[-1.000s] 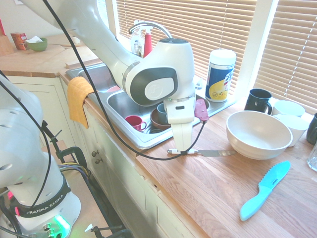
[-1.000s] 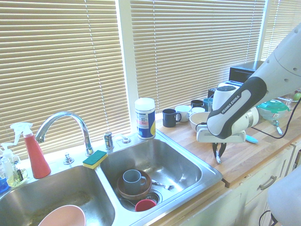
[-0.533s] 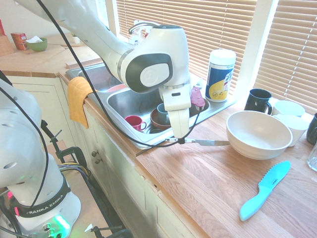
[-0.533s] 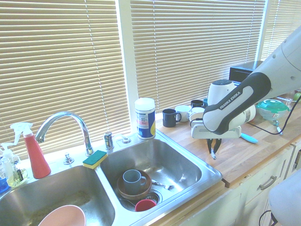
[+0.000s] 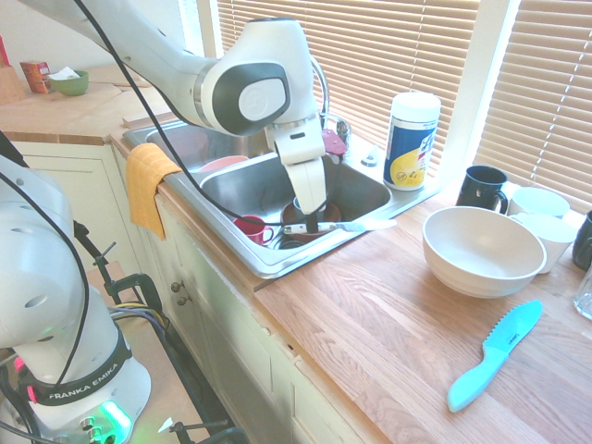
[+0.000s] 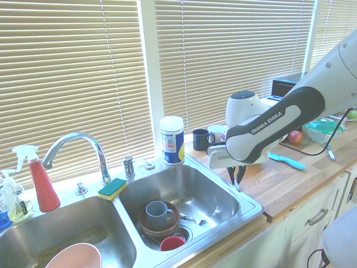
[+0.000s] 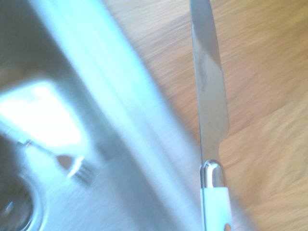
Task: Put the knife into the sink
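Carrying the knife (image 5: 342, 226) level by its white handle, the closed gripper (image 5: 312, 225) hangs above the near rim of the sink (image 5: 242, 242), blade reaching toward the wooden counter (image 5: 388, 333). To finish well, it should probably clear the rim fully, then lower before letting go, avoiding the dishes below. Two basins show. The right one holds one grey mug (image 6: 158, 212) on one brown dish (image 6: 146, 223), one red cup (image 6: 172, 243) and one fork (image 6: 193, 220).

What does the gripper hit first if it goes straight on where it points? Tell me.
Likely the rim of the sink by the counter, or the basin just inside it; how the gripper lines up in depth is unclear.
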Controlling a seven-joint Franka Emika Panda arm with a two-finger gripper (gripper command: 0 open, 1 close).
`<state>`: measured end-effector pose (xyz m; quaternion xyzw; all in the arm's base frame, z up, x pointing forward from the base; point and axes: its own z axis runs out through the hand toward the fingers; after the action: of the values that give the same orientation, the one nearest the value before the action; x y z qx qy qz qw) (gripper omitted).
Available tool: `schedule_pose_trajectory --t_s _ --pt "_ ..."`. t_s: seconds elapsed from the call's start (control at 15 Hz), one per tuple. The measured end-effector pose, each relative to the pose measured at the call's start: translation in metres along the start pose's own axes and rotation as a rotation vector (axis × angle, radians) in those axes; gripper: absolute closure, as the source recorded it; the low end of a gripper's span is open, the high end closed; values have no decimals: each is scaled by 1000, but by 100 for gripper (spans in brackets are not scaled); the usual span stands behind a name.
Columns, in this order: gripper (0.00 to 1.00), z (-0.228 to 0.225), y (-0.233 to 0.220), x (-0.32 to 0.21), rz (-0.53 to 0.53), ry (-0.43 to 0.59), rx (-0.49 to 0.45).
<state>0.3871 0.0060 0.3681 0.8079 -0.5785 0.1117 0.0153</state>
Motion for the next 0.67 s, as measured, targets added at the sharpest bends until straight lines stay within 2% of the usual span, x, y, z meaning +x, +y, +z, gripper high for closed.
schedule_pose_trajectory --t_s 0.27,0.53,0.67 --pt "100 -33 -41 -41 -147 13 23" --pt "100 -25 -66 -64 -349 -39 29" --pt "100 -18 -72 -66 -391 -46 32"
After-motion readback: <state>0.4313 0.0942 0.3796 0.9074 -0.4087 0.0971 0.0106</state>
